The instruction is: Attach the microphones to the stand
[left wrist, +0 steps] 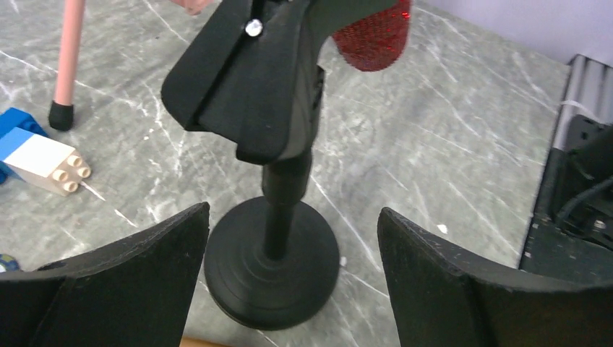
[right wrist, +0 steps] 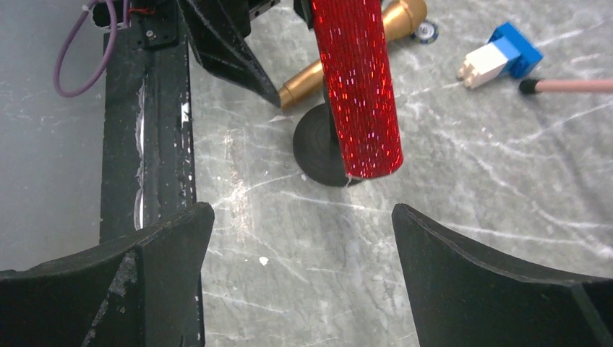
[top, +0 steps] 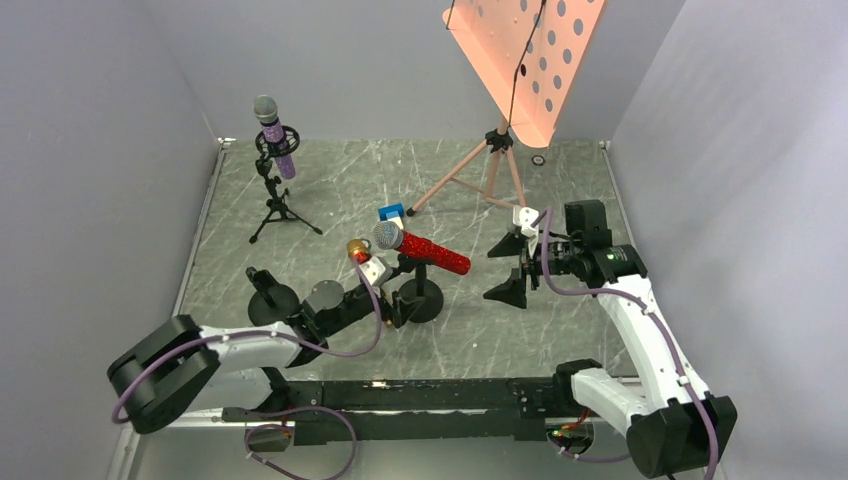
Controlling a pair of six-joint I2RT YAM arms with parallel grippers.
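Observation:
The red microphone (top: 432,253) lies tilted in the clip of a black round-base stand (top: 432,300); it also shows in the right wrist view (right wrist: 360,87) and its end in the left wrist view (left wrist: 372,36). The purple microphone (top: 277,140) sits in a tripod stand (top: 278,205) at the back left. The gold microphone (top: 354,246) lies on the table, mostly hidden behind my left wrist, and shows in the right wrist view (right wrist: 347,50). My left gripper (top: 402,292) is open, its fingers either side of the stand's pole (left wrist: 278,224) without touching. My right gripper (top: 512,267) is open and empty, right of the red microphone.
A second black round-base stand (top: 272,300) stands empty at the front left. A blue-and-white block (top: 392,214) lies behind the red microphone. A pink music stand (top: 525,60) on tripod legs (top: 470,170) stands at the back. Grey walls close in on both sides.

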